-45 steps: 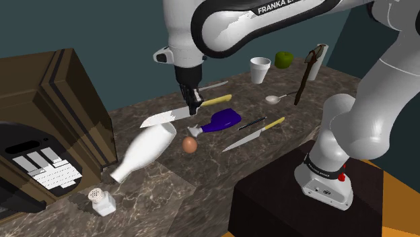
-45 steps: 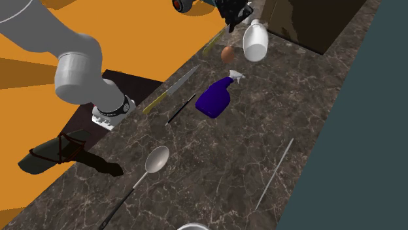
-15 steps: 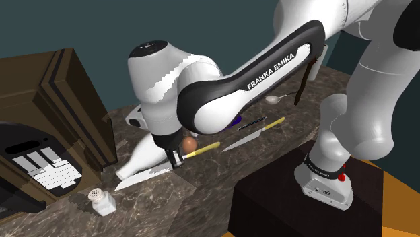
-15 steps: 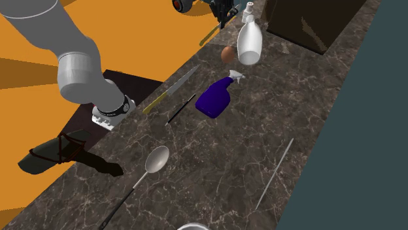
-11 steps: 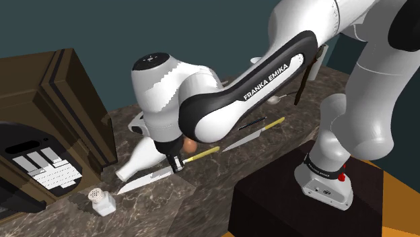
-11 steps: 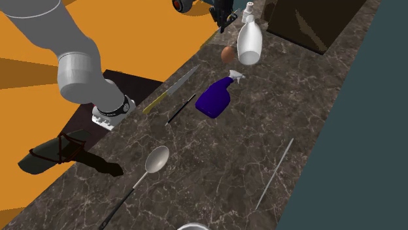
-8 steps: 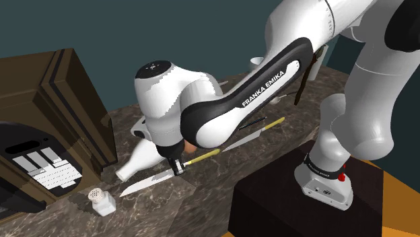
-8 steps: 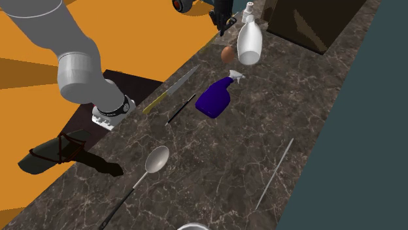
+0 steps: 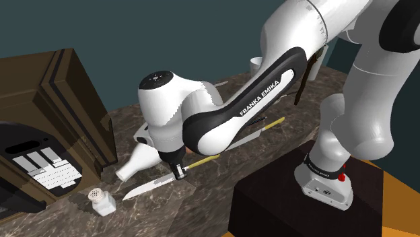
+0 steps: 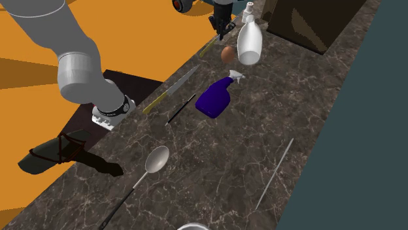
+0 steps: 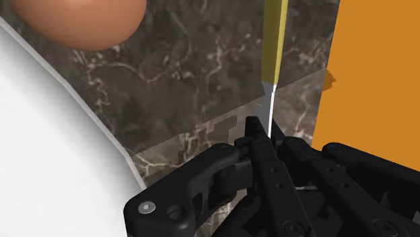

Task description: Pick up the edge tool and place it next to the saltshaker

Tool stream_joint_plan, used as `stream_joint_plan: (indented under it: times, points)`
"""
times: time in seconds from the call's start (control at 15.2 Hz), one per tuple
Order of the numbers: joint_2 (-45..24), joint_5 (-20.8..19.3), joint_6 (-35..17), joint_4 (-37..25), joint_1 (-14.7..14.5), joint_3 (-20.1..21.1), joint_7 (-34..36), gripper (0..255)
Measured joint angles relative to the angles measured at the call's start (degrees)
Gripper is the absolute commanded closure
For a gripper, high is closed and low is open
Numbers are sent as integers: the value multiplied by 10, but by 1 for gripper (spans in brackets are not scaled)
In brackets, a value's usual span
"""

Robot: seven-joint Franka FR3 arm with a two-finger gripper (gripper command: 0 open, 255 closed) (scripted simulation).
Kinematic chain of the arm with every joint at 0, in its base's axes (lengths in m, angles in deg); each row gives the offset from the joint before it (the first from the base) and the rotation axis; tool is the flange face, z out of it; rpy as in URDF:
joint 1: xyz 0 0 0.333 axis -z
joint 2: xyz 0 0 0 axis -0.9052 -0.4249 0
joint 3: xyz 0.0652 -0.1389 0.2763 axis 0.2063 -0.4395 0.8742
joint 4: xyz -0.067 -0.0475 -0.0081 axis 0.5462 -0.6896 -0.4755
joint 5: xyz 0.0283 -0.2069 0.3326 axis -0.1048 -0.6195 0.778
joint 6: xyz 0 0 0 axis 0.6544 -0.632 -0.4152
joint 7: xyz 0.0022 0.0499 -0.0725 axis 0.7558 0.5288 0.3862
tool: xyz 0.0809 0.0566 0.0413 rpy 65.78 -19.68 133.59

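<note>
In the shoulder view the pincer pinches the yellow-handled knife at its blade, tip near the saltshaker on the worktop, while the wrist view shows a brown egg beside the white bottle.

Dark brown marble countertop, veined in pale grey, with a polished sheen. At lower centre of the shoulder view, a knife has a bright bare-metal blade and a matt yellow handle. The gripper is matt black, like moulded plastic. The arm has a smooth, glossy white shell. The bottle beside it is plain smooth white. At left, a cabinet looks like dark wood. In the second exterior view, a spray bottle is glossy deep blue and a spoon is dull grey metal. The egg is smooth, matt brown.
</note>
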Motion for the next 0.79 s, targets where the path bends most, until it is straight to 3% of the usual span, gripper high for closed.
stream_joint_plan:
  times: [0.07, 0.13, 0.53, 0.79]
  points:
    - [0, 0, 0, 0, 0, 0, 0, 255]
    - [0, 0, 0, 0, 0, 0, 0, 0]
    - [0, 0, 0, 0, 0, 0, 0, 0]
    - [27, 9, 50, -25, 1, 1, -6, 0]
